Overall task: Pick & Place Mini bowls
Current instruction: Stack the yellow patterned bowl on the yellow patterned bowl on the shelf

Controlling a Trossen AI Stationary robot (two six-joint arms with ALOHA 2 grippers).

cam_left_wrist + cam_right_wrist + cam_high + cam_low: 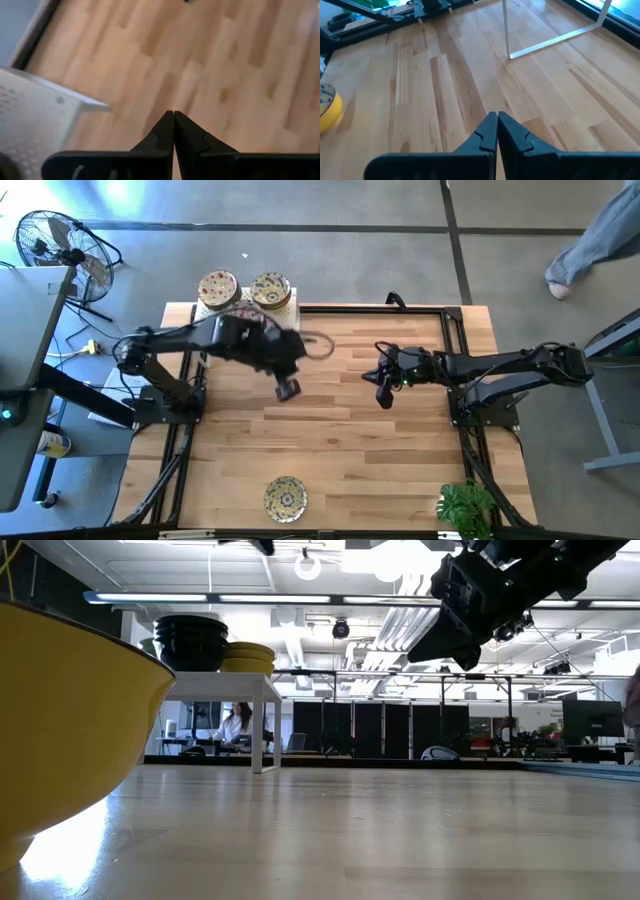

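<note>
Wooden tabletop [340, 440] carries one mini bowl [285, 498] at six o'clock; three stacks [244, 290] wait on a white stand [290, 304] at eleven. Left gripper [287, 389], fingers pressed together and empty, hovers mid-table, likely between trips. Right gripper [383, 396], likewise pinched and empty, waits centre-right.

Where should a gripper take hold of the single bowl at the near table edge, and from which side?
Grip the bowl by its rim, coming from straight above. It sits upright and open-side up, so one finger likely fits inside the rim and one outside; the wall curves, so a side grip may slip.
</note>
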